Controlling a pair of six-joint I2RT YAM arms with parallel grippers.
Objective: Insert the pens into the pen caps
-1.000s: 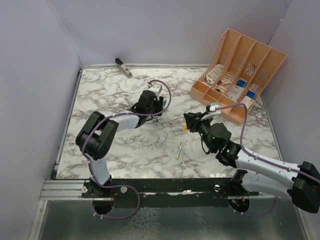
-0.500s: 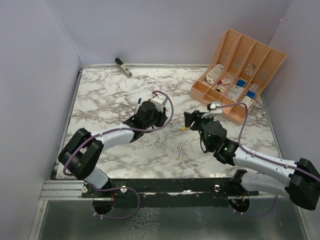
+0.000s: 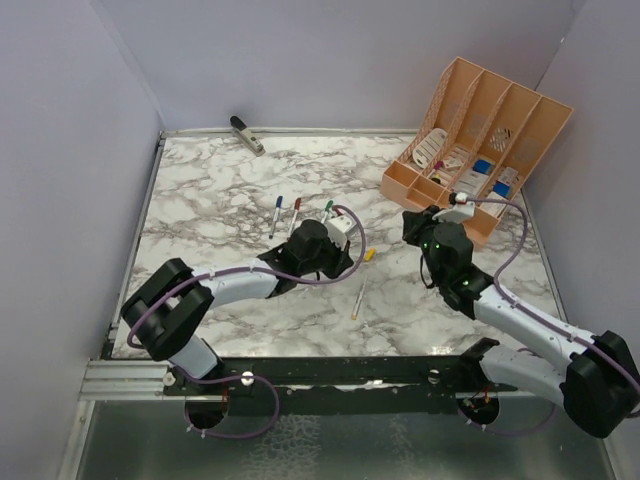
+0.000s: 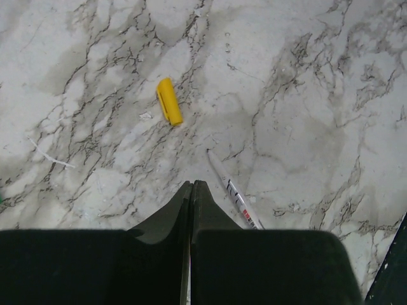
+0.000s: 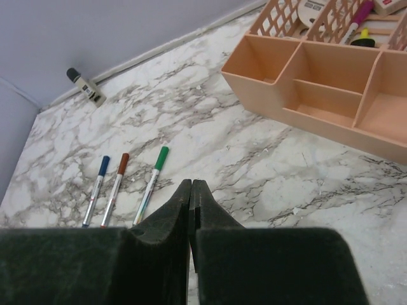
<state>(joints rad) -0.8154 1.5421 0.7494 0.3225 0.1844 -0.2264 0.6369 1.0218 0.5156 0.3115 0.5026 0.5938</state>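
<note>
Centrally on the marble table [image 3: 210,190], the slim silvery uncapped pen [image 3: 359,298] is lying with the stubby yellow cap [image 3: 369,256] apart at its twelve o'clock. Both are appearing light, rigid and slick; mid-barrel is offering the surest hold. Left gripper [image 4: 191,184] and right gripper [image 5: 191,183] are sitting fully closed, empty.

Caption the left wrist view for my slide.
Shut left fingers over marble table; yellow cap and pen ahead.
</note>
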